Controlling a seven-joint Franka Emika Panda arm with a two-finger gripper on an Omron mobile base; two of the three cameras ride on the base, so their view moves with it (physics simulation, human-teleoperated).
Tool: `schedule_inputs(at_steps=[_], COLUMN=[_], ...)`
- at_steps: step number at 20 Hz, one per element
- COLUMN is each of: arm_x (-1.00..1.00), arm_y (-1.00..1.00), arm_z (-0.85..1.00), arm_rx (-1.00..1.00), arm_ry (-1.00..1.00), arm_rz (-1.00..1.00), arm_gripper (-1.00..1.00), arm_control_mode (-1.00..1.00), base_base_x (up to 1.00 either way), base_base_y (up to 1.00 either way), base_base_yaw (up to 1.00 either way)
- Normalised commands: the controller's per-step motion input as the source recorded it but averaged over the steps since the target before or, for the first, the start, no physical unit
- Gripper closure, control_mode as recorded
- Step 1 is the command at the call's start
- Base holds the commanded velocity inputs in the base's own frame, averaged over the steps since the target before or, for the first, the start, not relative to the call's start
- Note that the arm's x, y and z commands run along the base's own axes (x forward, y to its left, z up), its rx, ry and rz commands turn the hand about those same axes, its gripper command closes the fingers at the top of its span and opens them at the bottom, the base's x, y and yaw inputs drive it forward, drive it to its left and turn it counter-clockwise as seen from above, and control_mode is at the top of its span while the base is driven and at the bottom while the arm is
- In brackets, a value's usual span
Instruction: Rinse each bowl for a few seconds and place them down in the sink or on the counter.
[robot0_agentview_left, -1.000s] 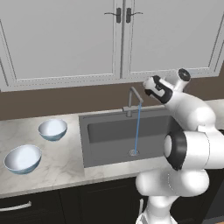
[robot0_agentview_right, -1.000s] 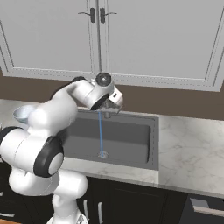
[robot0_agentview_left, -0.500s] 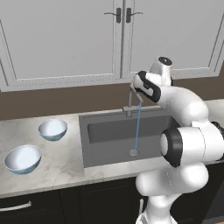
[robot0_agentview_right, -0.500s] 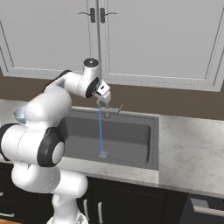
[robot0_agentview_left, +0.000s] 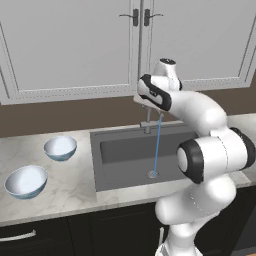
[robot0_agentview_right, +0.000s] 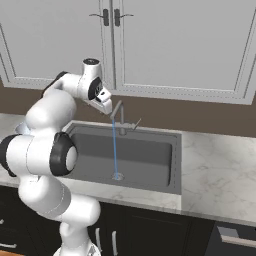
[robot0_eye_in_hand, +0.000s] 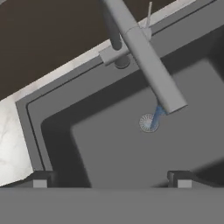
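Two pale blue bowls stand on the counter left of the sink: the smaller bowl nearer the basin, the larger bowl toward the front left. My gripper hangs open and empty above the faucet, well right of both bowls. A thin blue stream of water runs down to the drain. In the hand view, the fingertips stand wide apart over the basin, with the spout and drain below.
White wall cabinets hang over a brown backsplash behind the sink. The counter continues to the right of the basin. The gripper sits close beside the faucet. Dark cabinets run below the worktop.
The hand has swung left, from right of the faucet to just above it. The water keeps running and the bowls have not moved.
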Motion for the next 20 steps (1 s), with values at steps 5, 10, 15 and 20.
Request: schedule_inputs(at_steps=[5, 10, 15, 20], arm_x=[0.00, 0.00, 0.00, 0.02], arm_y=[0.57, 0.52, 0.53, 0.58], arm_z=[-0.27, -0.35, -0.28, -0.20], arm_rx=[0.00, 0.00, 0.00, 0.00], arm_ry=[0.09, 0.07, 0.08, 0.03], arm_rz=[0.02, 0.02, 0.02, 0.00], arm_gripper=[-1.00, -1.00, -1.00, -1.00], arm_control_mode=[-1.00, -1.00, -1.00, -1.00], base_base_x=[0.00, 0.00, 0.00, 0.00], base_base_y=[0.00, 0.00, 0.00, 0.00], base_base_yaw=[0.00, 0.00, 0.00, 0.00])
